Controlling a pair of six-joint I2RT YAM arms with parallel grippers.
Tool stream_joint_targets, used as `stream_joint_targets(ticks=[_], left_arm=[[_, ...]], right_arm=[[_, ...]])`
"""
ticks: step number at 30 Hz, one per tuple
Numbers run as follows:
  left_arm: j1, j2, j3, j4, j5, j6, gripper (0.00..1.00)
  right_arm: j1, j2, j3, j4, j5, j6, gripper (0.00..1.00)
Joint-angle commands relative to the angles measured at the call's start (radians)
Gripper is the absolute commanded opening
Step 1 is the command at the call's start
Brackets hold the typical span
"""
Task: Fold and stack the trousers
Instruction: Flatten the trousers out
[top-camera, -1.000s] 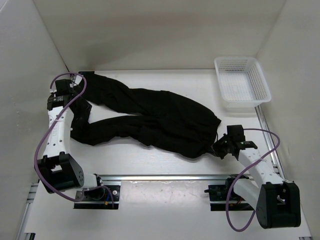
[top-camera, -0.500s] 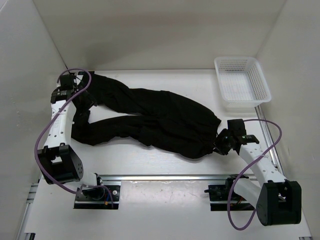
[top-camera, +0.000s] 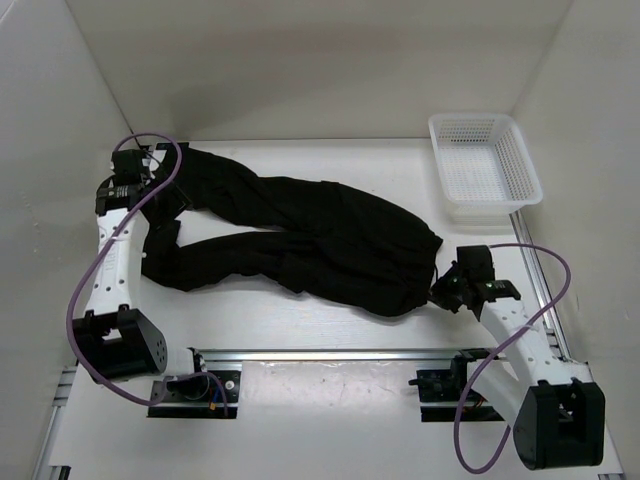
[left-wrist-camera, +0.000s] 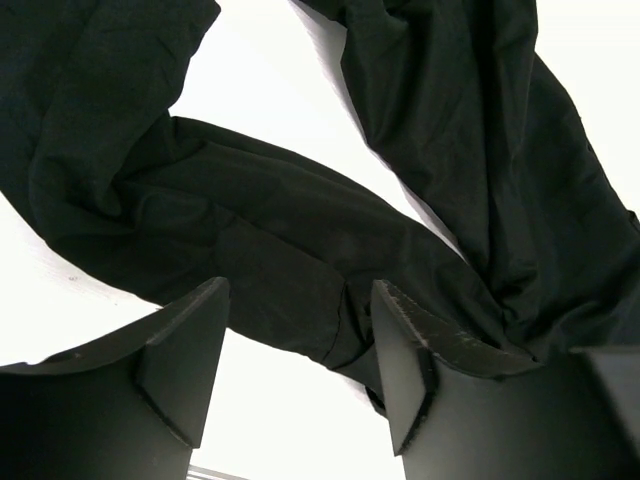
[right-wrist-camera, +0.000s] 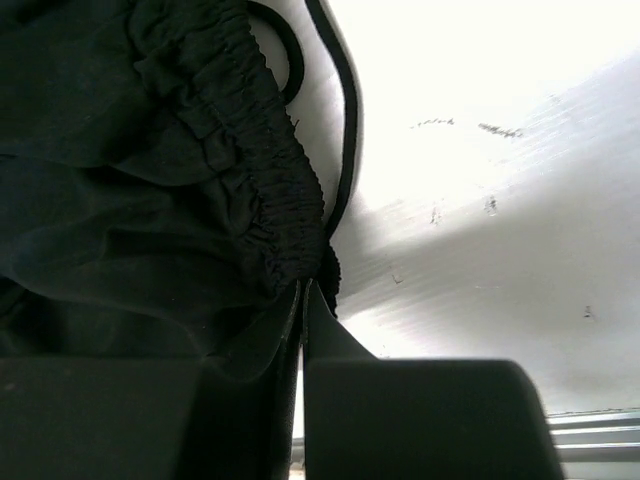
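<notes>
The black trousers (top-camera: 300, 235) lie wrinkled across the table, waistband at the right and the two legs running left. My left gripper (top-camera: 168, 205) hovers over the leg ends at the far left. In the left wrist view it (left-wrist-camera: 298, 290) is open, with the bent lower leg (left-wrist-camera: 250, 230) beyond its fingertips and bare table between them. My right gripper (top-camera: 447, 290) sits at the waistband's right corner. In the right wrist view it (right-wrist-camera: 303, 287) is shut, its tips against the gathered elastic waistband (right-wrist-camera: 260, 170). I see no cloth between the pads. The drawstring (right-wrist-camera: 345, 120) loops beside it.
A white mesh basket (top-camera: 483, 165) stands at the back right. White walls close in the table on the left, back and right. A metal rail (top-camera: 330, 352) runs along the near edge between the arm bases.
The right gripper opened and shut again at the waistband corner, shifting slightly to the right. The left arm swung a little over the leg ends. The trousers barely moved.
</notes>
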Motion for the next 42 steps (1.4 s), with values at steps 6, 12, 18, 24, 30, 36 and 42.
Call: stream_joint_targets(ticks=[6,12,18,24,30,36,42], left_arm=[[-0.002,0.016,-0.026,-0.009,-0.028,0.02,0.67],[0.041,0.163,-0.044,-0.009,-0.09,0.011,0.64],[0.041,0.289,-0.006,-0.009,-0.145,-0.009,0.65],[0.041,0.45,0.109,-0.055,-0.226,0.003,0.69],[0.021,0.559,0.199,-0.046,-0.219,0.003,0.62],[-0.029,0.649,0.347,-0.091,-0.196,0.016,0.68],[-0.049,0.663,0.405,-0.118,-0.217,0.03,0.69]], right_arm=[[-0.004,-0.097,-0.004,-0.088,0.125,-0.006,0.0],[-0.05,-0.145,0.057,-0.196,0.178,0.046,0.0],[-0.174,-0.128,0.13,-0.207,0.203,-0.008,0.0],[-0.325,-0.09,0.15,-0.207,0.153,-0.104,0.0],[-0.371,-0.074,0.139,-0.175,0.102,-0.132,0.0],[-0.371,-0.056,0.127,-0.155,0.06,-0.161,0.0],[-0.371,-0.056,0.104,-0.135,0.019,-0.161,0.0]])
